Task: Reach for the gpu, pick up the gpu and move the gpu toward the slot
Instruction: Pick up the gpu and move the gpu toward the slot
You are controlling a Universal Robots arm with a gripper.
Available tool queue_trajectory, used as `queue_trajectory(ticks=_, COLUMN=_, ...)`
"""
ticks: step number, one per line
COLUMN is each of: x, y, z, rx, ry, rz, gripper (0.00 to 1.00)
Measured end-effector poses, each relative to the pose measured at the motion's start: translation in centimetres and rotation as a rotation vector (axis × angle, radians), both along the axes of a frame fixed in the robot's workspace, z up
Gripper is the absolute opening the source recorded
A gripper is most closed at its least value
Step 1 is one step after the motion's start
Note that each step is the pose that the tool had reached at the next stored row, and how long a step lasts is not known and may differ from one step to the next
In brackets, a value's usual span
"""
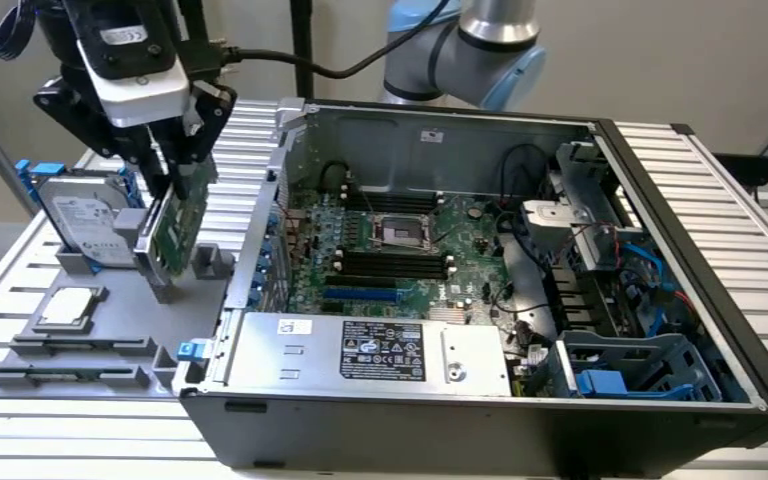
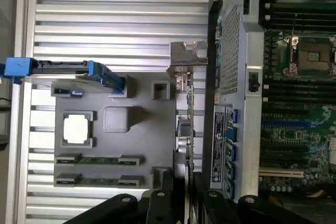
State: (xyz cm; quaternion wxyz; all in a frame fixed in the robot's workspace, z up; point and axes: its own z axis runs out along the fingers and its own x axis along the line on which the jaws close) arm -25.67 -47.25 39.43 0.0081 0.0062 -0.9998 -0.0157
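Observation:
The gpu (image 1: 177, 228) is a thin green card with a silver end bracket, held on edge above the grey holder tray (image 1: 104, 330) to the exterior view's left of the computer case. My gripper (image 1: 179, 185) comes down from above, its fingers on either side of the card's top edge, shut on it. In the wrist view the gpu (image 2: 185, 114) runs edge-on from its bracket (image 2: 188, 56) into my gripper (image 2: 184, 177), with dark fingers (image 2: 161, 198) pressed close on both sides. The card's lower edge is clear of the tray. The blue slot (image 1: 357, 296) lies on the motherboard inside the case.
The open computer case (image 1: 491, 400) has a wall (image 2: 231, 93) close beside the card. On the tray are a hard drive (image 1: 84, 225) in a blue frame, a square processor chip (image 1: 71, 305) and two memory sticks (image 1: 71, 362). All of it rests on a ribbed aluminium table (image 1: 37, 440).

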Motion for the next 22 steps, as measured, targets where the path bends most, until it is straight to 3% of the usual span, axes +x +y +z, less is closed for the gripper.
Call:
queue_trajectory(ticks=9, x=4.1, y=0.0, z=3.62, rx=0.0038, ry=0.0083, rz=0.0, gripper=0.26)
queue_trajectory(ticks=15, x=6.8, y=0.01, z=3.85, rx=0.0127, ry=0.0092, rz=0.0, gripper=0.26)
queue_trajectory(ticks=22, x=10.0, y=0.27, z=3.64, rx=0.0146, ry=0.0105, rz=0.0, gripper=0.26)
